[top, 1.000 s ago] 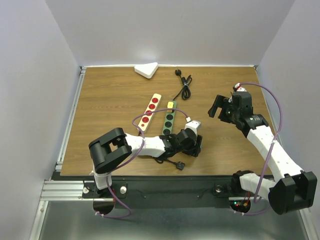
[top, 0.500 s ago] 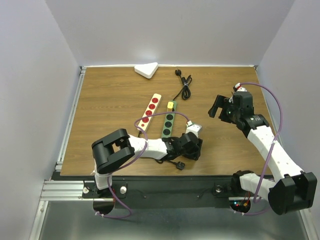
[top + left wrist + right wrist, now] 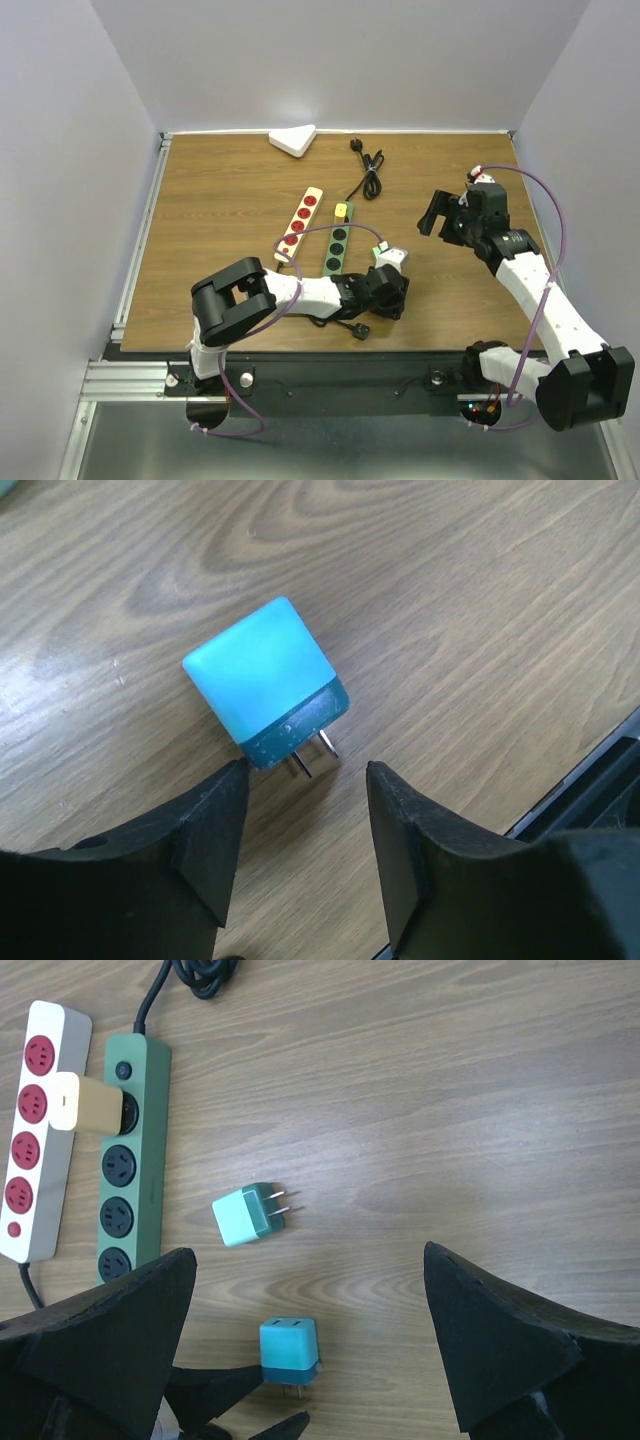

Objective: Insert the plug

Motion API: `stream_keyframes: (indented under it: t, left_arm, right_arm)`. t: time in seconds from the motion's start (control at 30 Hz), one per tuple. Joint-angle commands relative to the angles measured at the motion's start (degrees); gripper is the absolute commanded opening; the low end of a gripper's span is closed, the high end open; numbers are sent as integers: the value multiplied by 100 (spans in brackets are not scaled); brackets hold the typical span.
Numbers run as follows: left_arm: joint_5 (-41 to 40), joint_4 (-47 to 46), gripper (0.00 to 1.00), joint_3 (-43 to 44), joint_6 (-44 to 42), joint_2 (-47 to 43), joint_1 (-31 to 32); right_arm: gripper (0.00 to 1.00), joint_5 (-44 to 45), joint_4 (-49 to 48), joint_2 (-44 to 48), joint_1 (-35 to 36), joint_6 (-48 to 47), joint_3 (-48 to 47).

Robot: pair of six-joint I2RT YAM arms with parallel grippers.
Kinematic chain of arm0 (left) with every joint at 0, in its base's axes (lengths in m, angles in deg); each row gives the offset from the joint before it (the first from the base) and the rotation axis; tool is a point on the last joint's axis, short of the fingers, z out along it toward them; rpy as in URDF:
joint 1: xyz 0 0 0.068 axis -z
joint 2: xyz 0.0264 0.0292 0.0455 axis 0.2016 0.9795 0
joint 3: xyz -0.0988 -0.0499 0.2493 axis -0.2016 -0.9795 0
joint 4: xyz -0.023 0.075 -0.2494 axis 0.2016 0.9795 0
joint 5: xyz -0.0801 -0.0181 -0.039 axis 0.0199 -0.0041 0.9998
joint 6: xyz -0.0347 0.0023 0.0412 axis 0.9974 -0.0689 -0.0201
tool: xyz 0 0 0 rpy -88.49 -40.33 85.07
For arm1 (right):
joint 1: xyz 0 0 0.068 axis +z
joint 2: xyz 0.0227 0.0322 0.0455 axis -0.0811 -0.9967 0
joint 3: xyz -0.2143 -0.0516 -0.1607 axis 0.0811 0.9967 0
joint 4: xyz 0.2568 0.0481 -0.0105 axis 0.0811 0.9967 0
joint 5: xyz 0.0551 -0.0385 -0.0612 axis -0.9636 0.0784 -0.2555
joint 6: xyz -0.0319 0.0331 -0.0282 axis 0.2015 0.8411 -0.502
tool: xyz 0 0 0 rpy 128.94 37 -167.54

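Note:
A blue plug [image 3: 265, 680] lies on its side on the wooden table [image 3: 480, 600], its two prongs pointing at my left gripper [image 3: 305, 775]. That gripper is open and empty, its fingertips [image 3: 235, 780] just short of the prongs and not touching them. The blue plug also shows in the right wrist view [image 3: 290, 1353], with a mint-green plug [image 3: 250, 1215] lying beyond it. The green power strip [image 3: 130, 1160] holds a yellow plug [image 3: 85, 1102] in one socket. My right gripper [image 3: 310, 1252] is wide open and empty, held high over the table at the right [image 3: 440, 215].
A cream strip with red sockets [image 3: 300, 222] lies left of the green strip [image 3: 337, 243]. A coiled black cable [image 3: 370, 170] and a white triangular block [image 3: 292, 140] lie at the back. A black plug [image 3: 358, 330] lies by the front edge.
My left gripper has shifted a little toward the front edge. The right arm has not moved.

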Motion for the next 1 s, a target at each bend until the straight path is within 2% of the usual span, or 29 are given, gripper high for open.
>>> stream_keyframes:
  t: [0.0, 0.33, 0.43, 0.6, 0.7, 0.97]
  left_arm:
    - [-299, 252, 63, 332, 45, 80, 49]
    - [-431, 498, 64, 754, -96, 466, -56]
    - [-502, 604, 58, 736, -184, 519, -56]
    - [-704, 718, 35, 649, -350, 537, -83]
    - [-695, 745, 26, 622, -535, 493, -83]
    - [-581, 7, 24, -124, -1519, -340, -100]
  right_arm:
    - [100, -170, -237, 105, -68, -175, 9]
    - [100, -293, -254, 113, -112, -272, 18]
    - [100, -329, -272, 104, -138, -281, 44]
    - [100, -487, -307, 52, -156, -272, 62]
    - [100, -583, -316, 34, -165, -281, 71]
    - [100, -1908, -333, -142, -191, -526, 132]
